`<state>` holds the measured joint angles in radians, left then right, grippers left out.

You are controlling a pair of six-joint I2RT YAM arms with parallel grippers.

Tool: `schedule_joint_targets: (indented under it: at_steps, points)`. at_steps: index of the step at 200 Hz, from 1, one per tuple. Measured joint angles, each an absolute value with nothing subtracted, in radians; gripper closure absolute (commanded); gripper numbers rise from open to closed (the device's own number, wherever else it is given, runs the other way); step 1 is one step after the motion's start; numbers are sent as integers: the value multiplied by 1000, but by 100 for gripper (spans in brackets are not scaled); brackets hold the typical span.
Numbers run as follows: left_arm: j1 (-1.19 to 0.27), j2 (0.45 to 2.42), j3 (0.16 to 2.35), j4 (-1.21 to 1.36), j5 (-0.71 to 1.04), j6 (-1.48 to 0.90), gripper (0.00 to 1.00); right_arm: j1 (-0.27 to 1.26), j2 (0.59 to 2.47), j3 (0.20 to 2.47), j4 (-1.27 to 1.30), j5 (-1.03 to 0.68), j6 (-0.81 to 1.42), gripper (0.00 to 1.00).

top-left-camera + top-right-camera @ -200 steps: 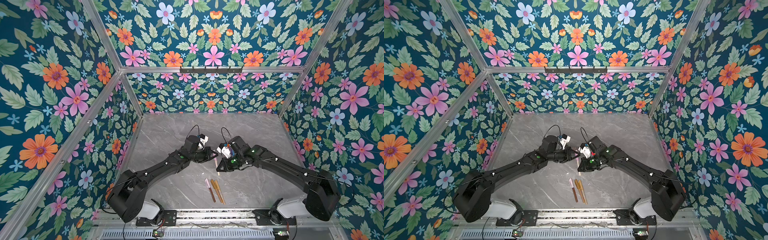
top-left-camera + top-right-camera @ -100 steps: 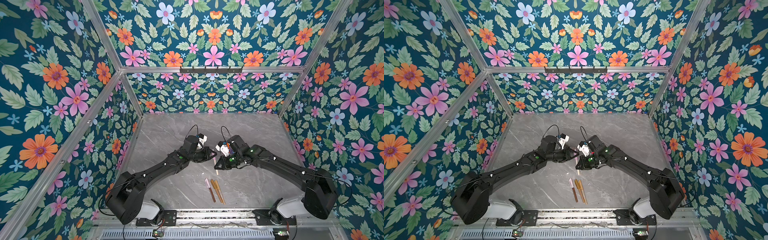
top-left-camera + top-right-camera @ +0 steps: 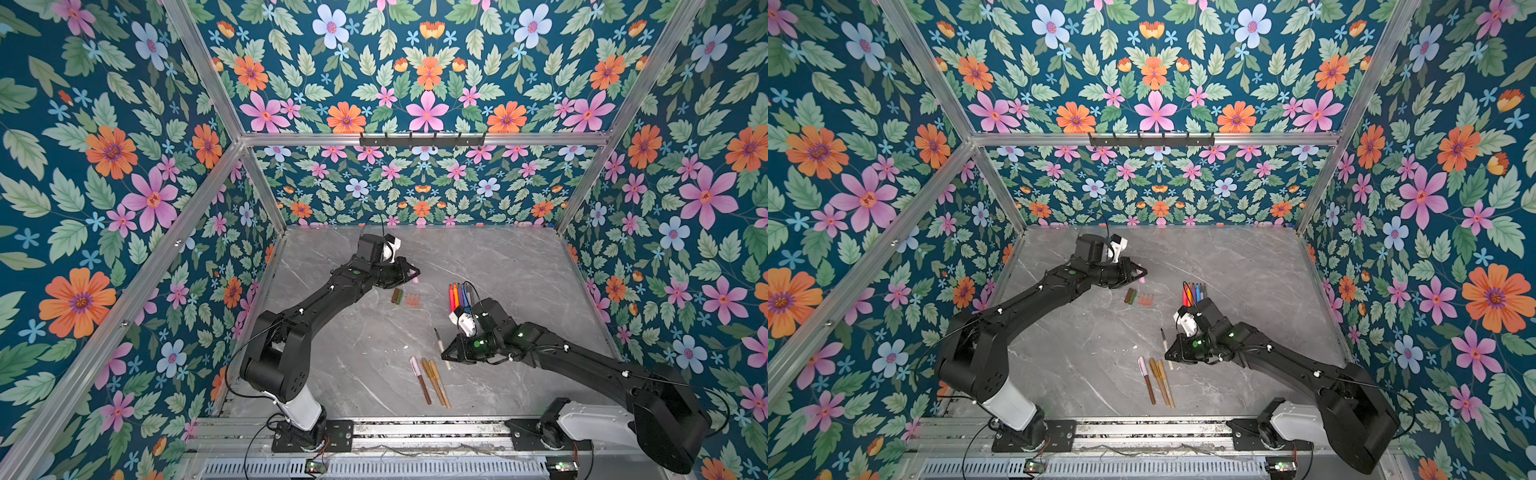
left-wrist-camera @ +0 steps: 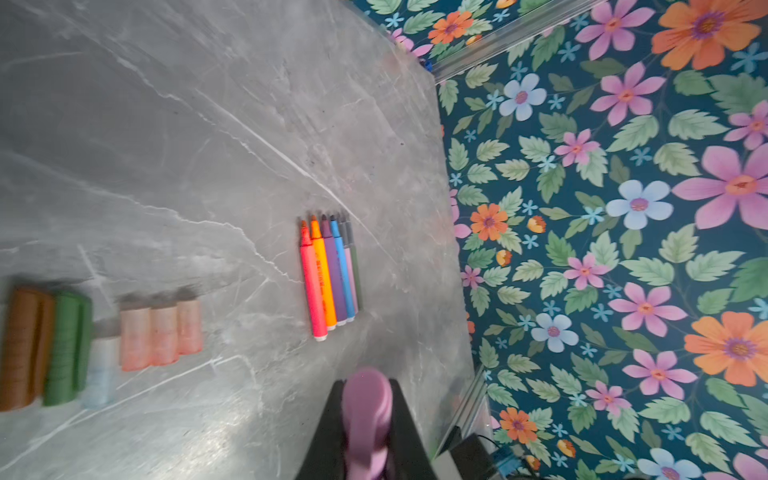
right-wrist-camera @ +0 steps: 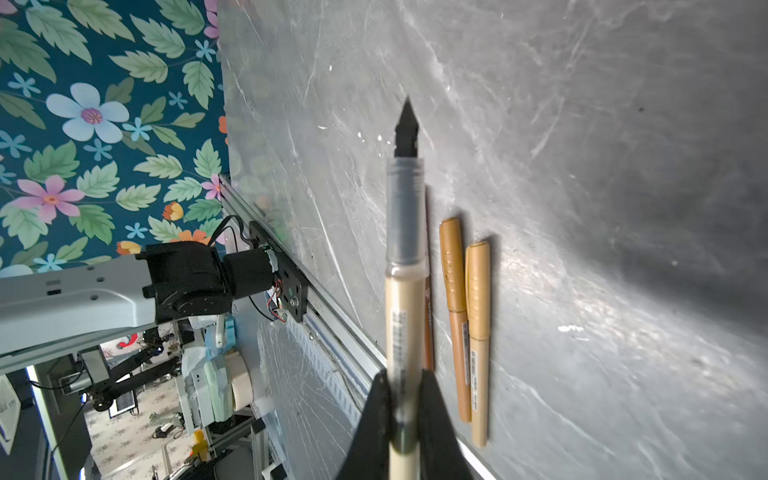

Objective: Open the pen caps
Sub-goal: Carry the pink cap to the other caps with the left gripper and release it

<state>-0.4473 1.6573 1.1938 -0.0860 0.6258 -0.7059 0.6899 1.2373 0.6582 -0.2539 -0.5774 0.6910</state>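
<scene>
While the left gripper (image 3: 410, 272) is clamped on a loose pink cap (image 4: 366, 415) at 12 o'clock of the row of removed caps (image 3: 406, 298), the right gripper (image 3: 444, 356) pinches a bare-nibbed beige pen (image 5: 404, 291) by its tail, near three capped pens (image 3: 432, 380) at the worktop's (image 3: 519, 266) 6 o'clock. Dropped from height, the cap could roll and scatter the row. The exposed nib could smear the worktop or knock the capped pens.

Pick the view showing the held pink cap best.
Left wrist view: the pink cap sits large in the left end effector. Both top views show a tiny pink speck; the right wrist view misses it.
</scene>
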Motion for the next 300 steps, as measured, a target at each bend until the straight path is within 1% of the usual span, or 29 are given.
schedule_joint_targets:
  at_steps: [34, 80, 108, 115, 171, 242, 300]
  points:
    - [-389, 1733, 1256, -250, 536, -562, 100, 661, 1291, 652, -255, -560, 676, 100]
    - [-373, 1901, 1394, -498, 382, -351, 100, 648, 1355, 598, -208, -538, 668, 100]
    - [-366, 1973, 1457, -567, 318, -271, 100, 635, 1357, 581, -168, -541, 669, 100]
    - [-361, 1987, 1466, -574, 308, -253, 98, 632, 1356, 577, -163, -544, 669, 100]
    - [-343, 2065, 1493, -599, 324, -177, 94, 614, 1362, 562, -126, -562, 669, 100]
    - [-341, 2106, 1519, -595, 387, -166, 88, 612, 1365, 562, -112, -566, 669, 100]
    - [-341, 2117, 1531, -590, 402, -177, 84, 612, 1368, 562, -109, -569, 669, 100]
